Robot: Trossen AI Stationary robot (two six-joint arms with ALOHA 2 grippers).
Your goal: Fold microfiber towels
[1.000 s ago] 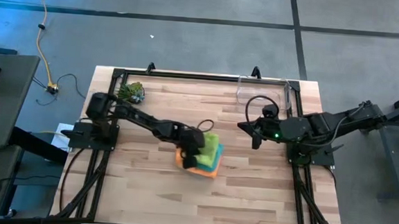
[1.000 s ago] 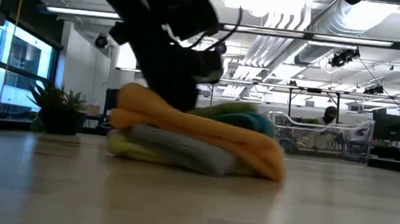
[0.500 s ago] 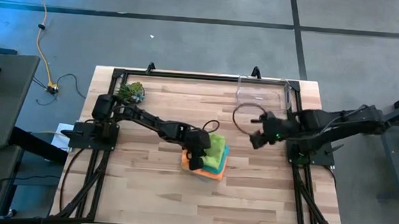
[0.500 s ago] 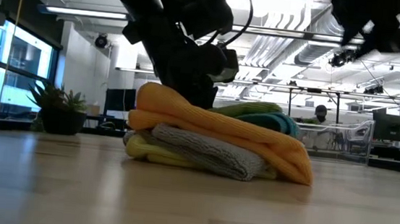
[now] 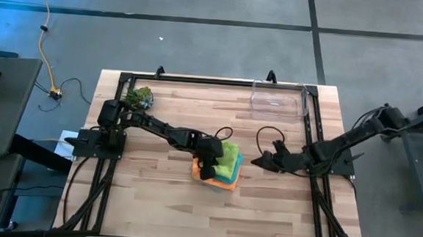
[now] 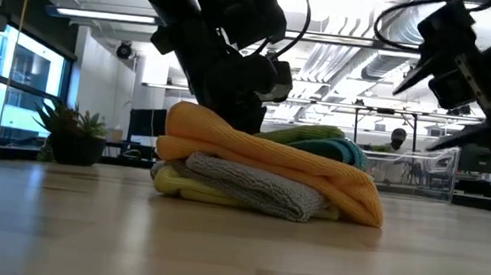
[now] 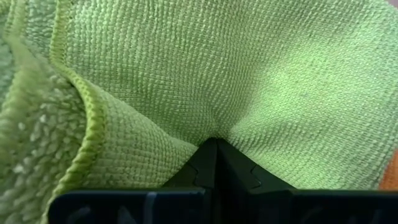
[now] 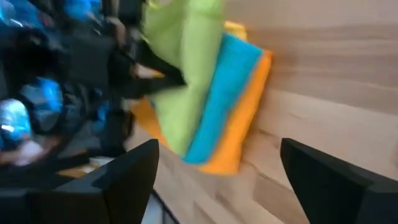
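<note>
Lime towel [image 7: 236,74] under left claw [image 5: 207,164]; writing unreadable.

My two arms are black, built of slim jointed links on black frame mounts at the table's side edges. A thin black cable loops free above my left gripper [image 5: 207,167], and another curls over my right gripper [image 5: 262,163]. My left fingers [image 7: 214,163] are matte black wedges with notched inner edges. My right fingers [image 8: 127,180] are broad dark slabs.
</note>
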